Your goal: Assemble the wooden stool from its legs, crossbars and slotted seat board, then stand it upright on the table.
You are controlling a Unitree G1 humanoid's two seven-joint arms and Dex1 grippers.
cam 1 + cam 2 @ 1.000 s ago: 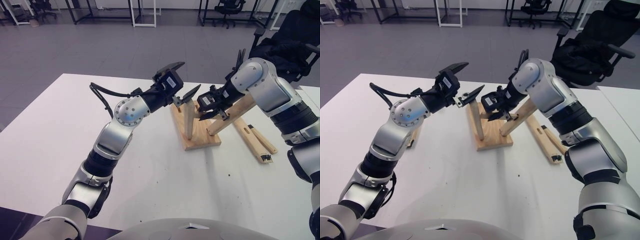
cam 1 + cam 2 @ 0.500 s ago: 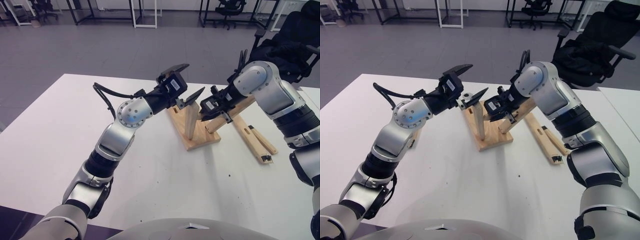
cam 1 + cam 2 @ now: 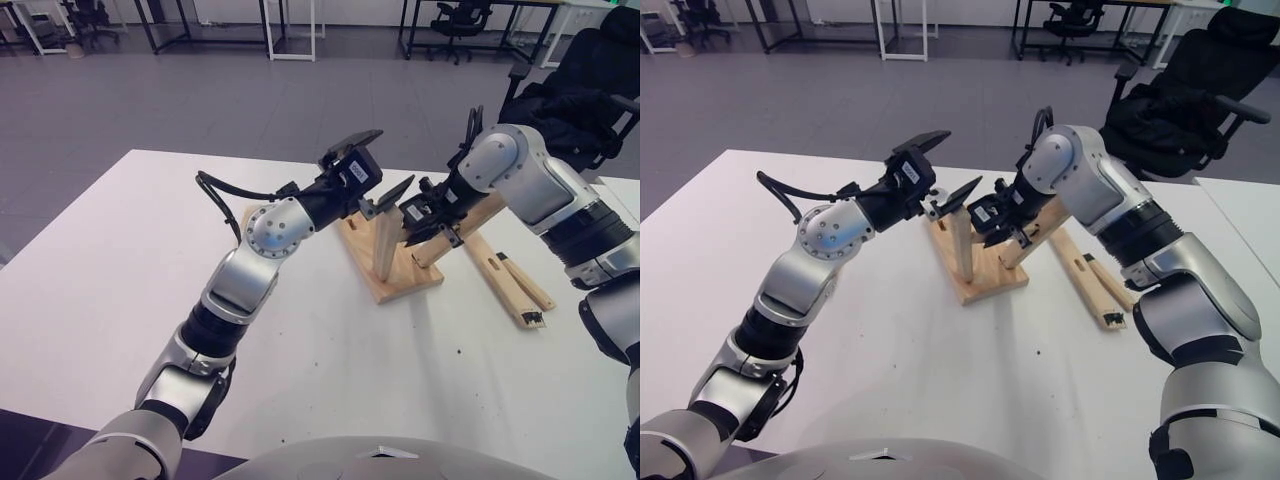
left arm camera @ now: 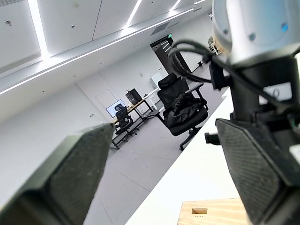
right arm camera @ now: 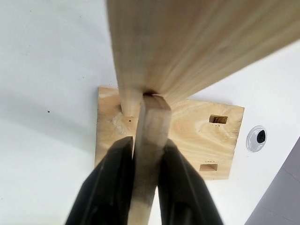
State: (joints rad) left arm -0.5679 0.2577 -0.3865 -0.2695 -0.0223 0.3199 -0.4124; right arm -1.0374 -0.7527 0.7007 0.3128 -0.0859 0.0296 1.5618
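The slotted seat board (image 3: 400,277) lies flat on the white table. One leg (image 3: 384,240) stands upright in it, and a second leg (image 3: 462,220) leans from it toward the back right. My right gripper (image 3: 422,216) is between the two legs, shut on a thin crossbar (image 5: 149,140) whose end meets the leaning leg (image 5: 197,42). The left gripper (image 3: 374,166) hangs open above the upright leg's top, holding nothing. Its fingers (image 4: 70,178) are spread wide, with a corner of the seat board (image 4: 211,213) beyond them.
Two loose wooden pieces (image 3: 505,278) lie on the table to the right of the seat board. Another wooden piece (image 3: 244,213) is partly hidden behind my left arm. A black office chair (image 3: 580,90) stands beyond the table's far right corner.
My left gripper has crept rightward, closer to the top of the upright leg. The right gripper has kept the crossbar in about the same place.
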